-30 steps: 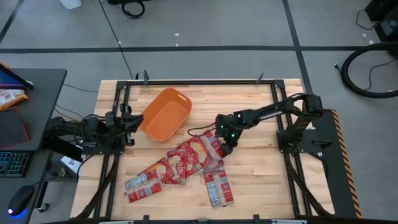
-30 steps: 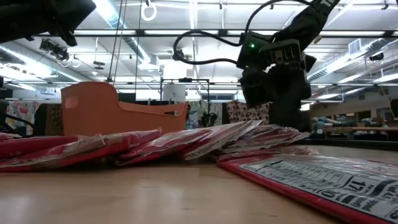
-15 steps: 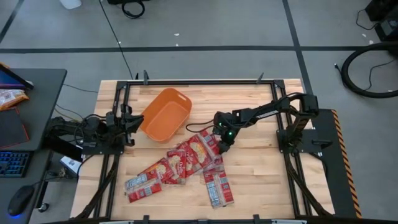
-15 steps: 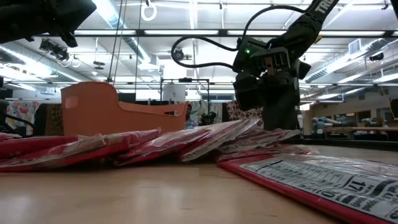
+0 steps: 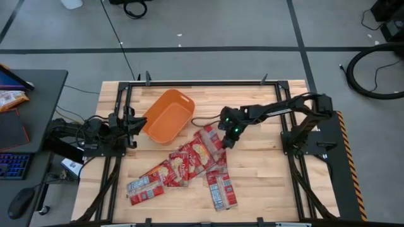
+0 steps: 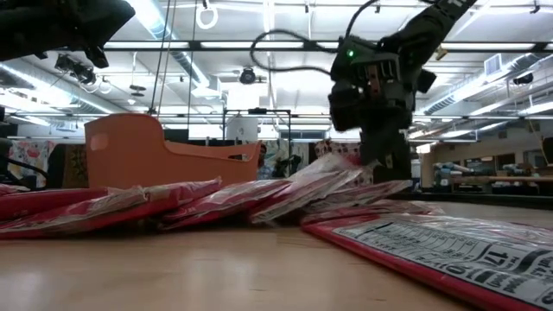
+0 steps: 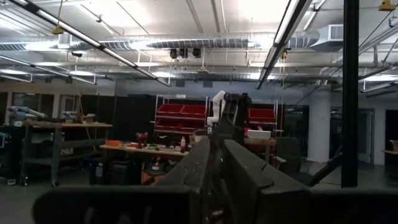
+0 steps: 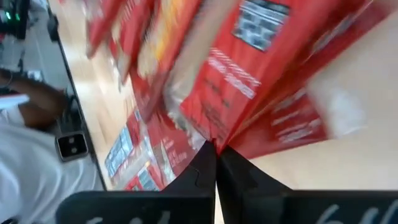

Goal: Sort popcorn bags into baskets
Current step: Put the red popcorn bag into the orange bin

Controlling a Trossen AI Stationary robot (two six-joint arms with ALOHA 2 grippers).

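Several red popcorn bags [image 5: 186, 162] lie overlapping on the wooden table, near of the orange basket [image 5: 167, 115], which stands at the far left. My right gripper [image 5: 226, 141] is at the pile's far right end, shut on the uppermost bag [image 5: 210, 136]. In the right wrist view that bag [image 8: 255, 68] spreads out beyond the shut fingertips [image 8: 216, 148]. My left gripper [image 5: 135, 122] waits at the table's left edge beside the basket, slightly open and empty. My right gripper pinches the bag's edge [image 8: 214, 132] between its two fingers, which come from above, slanting from the table's right. The held end [image 6: 335, 162] is raised above the pile. The rest of the bag slopes down onto the other bags.
One bag [image 5: 221, 189] lies printed side up at the near right of the pile, another [image 5: 144, 186] at the near left. A dark metal frame [image 5: 202, 83] runs round the table. Bare wood [image 5: 259, 170] lies to the pile's right. A person's white sleeve [image 8: 25, 162] shows beyond the table.
My right gripper has shut on the top bag's edge, then gone up and a little toward the far edge. The bag's gripped end has lifted off the pile while its other end stays down.
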